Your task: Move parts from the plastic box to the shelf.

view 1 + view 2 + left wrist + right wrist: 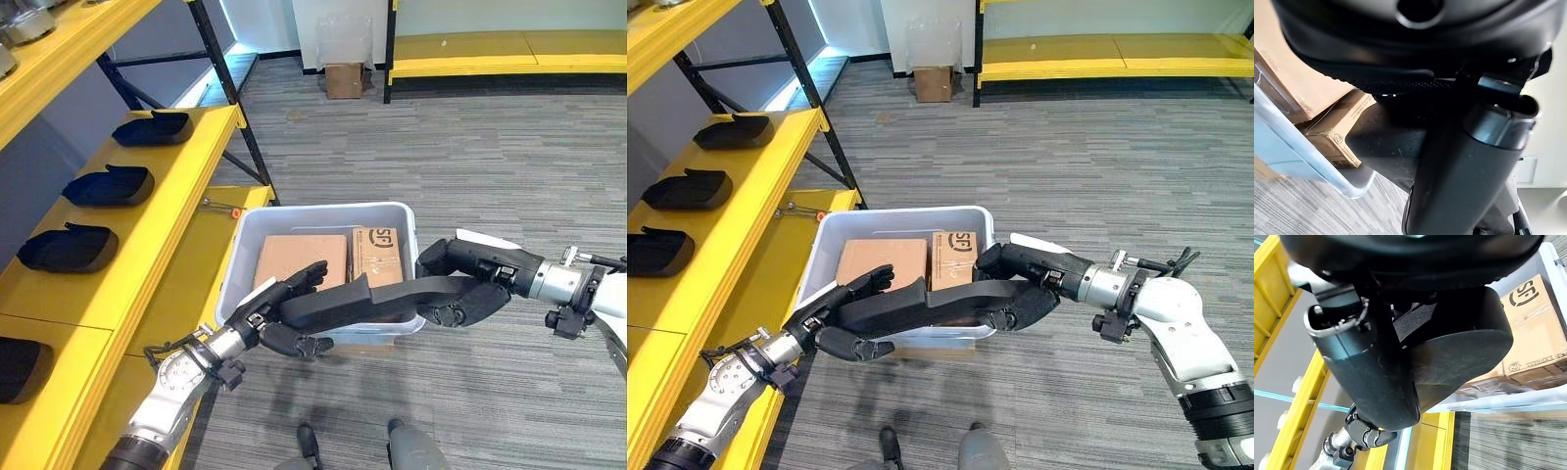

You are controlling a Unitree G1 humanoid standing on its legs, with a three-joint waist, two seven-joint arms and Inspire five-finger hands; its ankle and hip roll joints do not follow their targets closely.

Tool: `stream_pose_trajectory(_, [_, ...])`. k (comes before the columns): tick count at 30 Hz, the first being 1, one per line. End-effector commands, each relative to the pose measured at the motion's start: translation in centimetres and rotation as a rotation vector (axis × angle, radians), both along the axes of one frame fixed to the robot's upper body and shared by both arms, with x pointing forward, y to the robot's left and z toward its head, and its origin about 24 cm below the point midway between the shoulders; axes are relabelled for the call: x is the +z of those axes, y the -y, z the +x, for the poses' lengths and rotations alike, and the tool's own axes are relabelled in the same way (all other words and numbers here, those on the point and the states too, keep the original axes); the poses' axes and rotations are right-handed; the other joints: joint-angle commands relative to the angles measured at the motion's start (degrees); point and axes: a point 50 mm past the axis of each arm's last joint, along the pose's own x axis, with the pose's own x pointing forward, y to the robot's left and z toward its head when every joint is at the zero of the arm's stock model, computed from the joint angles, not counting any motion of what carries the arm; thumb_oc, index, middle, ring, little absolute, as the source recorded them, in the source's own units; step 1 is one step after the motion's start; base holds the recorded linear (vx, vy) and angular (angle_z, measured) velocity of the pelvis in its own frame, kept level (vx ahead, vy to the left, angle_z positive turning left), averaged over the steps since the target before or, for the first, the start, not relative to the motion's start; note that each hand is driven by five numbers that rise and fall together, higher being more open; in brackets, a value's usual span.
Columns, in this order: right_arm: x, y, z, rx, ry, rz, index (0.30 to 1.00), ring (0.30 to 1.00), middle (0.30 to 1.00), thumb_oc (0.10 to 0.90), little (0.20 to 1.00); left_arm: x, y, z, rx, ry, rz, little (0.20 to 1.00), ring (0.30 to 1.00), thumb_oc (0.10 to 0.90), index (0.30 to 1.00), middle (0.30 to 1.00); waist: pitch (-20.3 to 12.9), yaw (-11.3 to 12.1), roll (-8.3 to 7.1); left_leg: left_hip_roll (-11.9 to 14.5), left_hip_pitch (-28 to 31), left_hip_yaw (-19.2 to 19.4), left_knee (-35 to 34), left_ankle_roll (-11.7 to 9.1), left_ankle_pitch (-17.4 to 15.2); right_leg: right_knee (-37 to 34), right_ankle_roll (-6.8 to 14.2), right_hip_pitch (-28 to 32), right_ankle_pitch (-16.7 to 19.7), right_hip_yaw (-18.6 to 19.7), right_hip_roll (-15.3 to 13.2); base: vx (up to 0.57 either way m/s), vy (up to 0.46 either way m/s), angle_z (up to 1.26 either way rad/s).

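A long black moulded part (377,297) hangs level just above the front rim of the white plastic box (323,209). My left hand (279,321) is open around its left end, fingers spread over and under it. My right hand (468,277) is shut on its right end, with the thumb on the near side. The same part (940,302) spans between both hands in the right eye view, and its dark underside (1449,352) shows close up in the right wrist view. Inside the box lie two cardboard cartons (299,257). The yellow shelf (171,211) stands to my left.
Several black parts (108,185) lie in a row on the shelf's upper board. A small tool with an orange tip (223,207) rests on the lower board. A black upright post (235,98) stands by the shelf. Far off are a cardboard box (343,78) and another yellow rack (509,54).
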Motion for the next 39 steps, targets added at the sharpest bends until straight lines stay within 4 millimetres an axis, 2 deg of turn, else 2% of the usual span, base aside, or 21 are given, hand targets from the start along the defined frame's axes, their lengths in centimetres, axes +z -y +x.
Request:
stream_pose_trajectory(1, [5.2,-4.0,-0.4,0.197,0.286,0.166,0.300,0.300,0.300,0.400,0.300,4.7,2.7,1.9,-0.108,0.221,-0.109,1.000,1.000,0.900,1.000,1.000,-3.4,-0.2,-3.36,4.4,2.6,-3.4,3.5,-1.3,-9.3,-8.1,-0.3,6.1,2.0,-3.2,-2.0,0.00,0.000,0.00])
stream_pose_trajectory(19, [5.3,-5.2,-0.5,0.242,0.294,0.215,0.300,0.300,0.300,0.400,0.300,4.3,4.6,1.8,-0.160,0.192,-0.177,1.000,1.000,0.900,1.000,1.000,-3.6,-0.9,-3.30,4.4,3.2,-3.0,3.9,-1.1,-9.8,-7.8,-0.3,6.5,1.7,-2.6,-1.8,0.00,0.000,0.00])
stream_pose_trajectory(20, [5.3,-5.3,-0.5,0.243,0.295,0.217,0.300,0.300,0.300,0.400,0.300,4.4,4.7,1.8,-0.162,0.199,-0.178,0.632,0.632,0.637,0.632,0.632,-3.5,-0.9,-3.27,4.4,3.1,-3.0,3.9,-1.1,-9.8,-7.8,-0.3,6.5,1.7,-2.6,-1.8,0.00,0.000,0.00])
stream_pose_trajectory(21, [5.3,-5.4,-0.5,0.245,0.296,0.220,0.300,0.300,0.300,0.400,0.300,4.4,4.8,1.8,-0.164,0.197,-0.180,0.525,0.525,0.561,0.525,0.525,-3.5,-0.8,-3.26,4.4,3.1,-3.1,3.9,-1.1,-9.7,-7.8,-0.4,6.5,1.7,-2.6,-1.8,0.00,0.000,0.00])
stream_pose_trajectory(22, [5.3,-5.5,-0.5,0.247,0.297,0.226,0.300,0.300,0.300,0.400,0.300,4.3,4.9,1.8,-0.166,0.185,-0.196,0.300,0.300,0.400,0.300,0.300,-3.5,-0.8,-3.27,4.4,3.1,-3.1,3.9,-1.1,-9.7,-7.8,-0.4,6.6,1.7,-2.6,-1.8,0.00,0.000,0.00])
stream_pose_trajectory(27, [5.4,-5.8,-0.5,0.253,0.307,0.252,0.300,0.300,0.300,0.400,0.300,4.1,5.3,1.7,-0.145,0.138,-0.274,0.300,0.300,0.400,0.300,0.300,-3.6,-0.6,-3.40,4.4,3.2,-3.2,3.9,-1.2,-9.8,-7.9,-0.4,6.7,1.6,-2.8,-1.8,0.00,0.000,0.00])
stream_pose_trajectory(32, [5.5,-6.2,-0.5,0.256,0.327,0.298,0.300,0.300,0.300,0.400,0.300,3.0,6.0,1.3,-0.146,0.027,-0.418,0.300,0.300,0.400,0.300,0.300,-3.7,-0.2,-3.81,4.4,3.2,-3.5,4.1,-1.1,-10.1,-8.1,-0.5,7.0,1.7,-3.1,-1.9,0.00,0.000,0.00])
stream_pose_trajectory(39, [5.6,-6.5,-0.6,0.251,0.338,0.347,0.300,0.300,0.300,0.400,0.300,2.8,6.3,1.1,-0.146,0.030,-0.430,0.300,0.300,0.400,0.300,0.300,-4.0,-0.1,-4.06,4.6,3.6,-3.3,3.6,-1.2,-10.0,-8.5,-0.3,7.3,1.8,-3.2,-1.9,0.00,0.000,0.00])
